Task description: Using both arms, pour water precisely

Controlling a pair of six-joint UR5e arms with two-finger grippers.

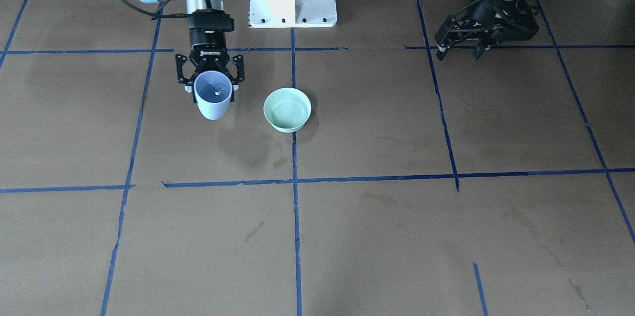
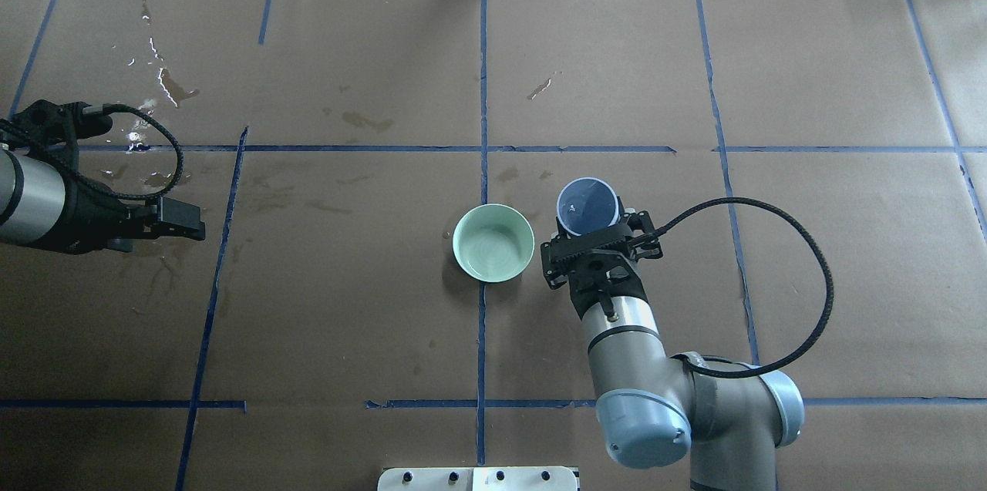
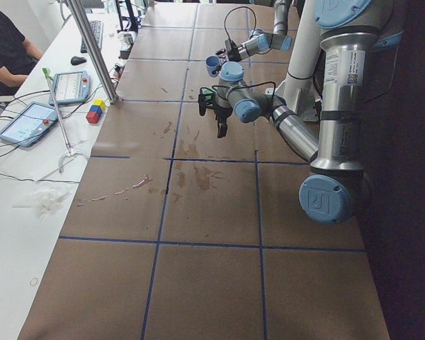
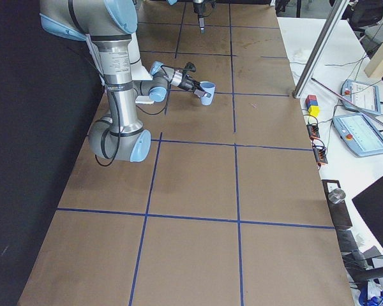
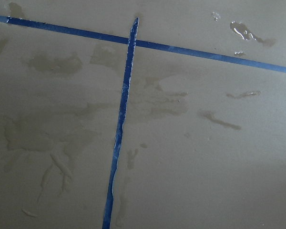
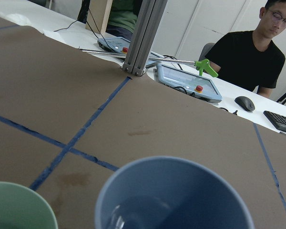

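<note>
— Where's the cup?
— Middle of the table (image 1: 377,246), nearer the robot's edge. Right gripper (image 1: 212,88) is clamped on the cup (image 1: 213,105) from the side. Rim roughly level, just beside the bowl (image 1: 287,109), not touching it. My guess: the side grip leaves the mouth free, so a wrist roll can tip it.

— Water?
— A little water (image 6: 133,215) glints at the cup's bottom. The bowl may hold some too; can't be sure. Nothing running between them.

— Other arm?
— Left gripper (image 1: 459,50) is well apart, toward the table's left end, jaws spread, nothing in them. Looks kept out of the way. Beyond it, toward the far left corner, shiny wet patches (image 2: 166,82).

— Risk?
— Bowl stands free, unheld. A short pour would land on the table between cup and bowl.
</note>
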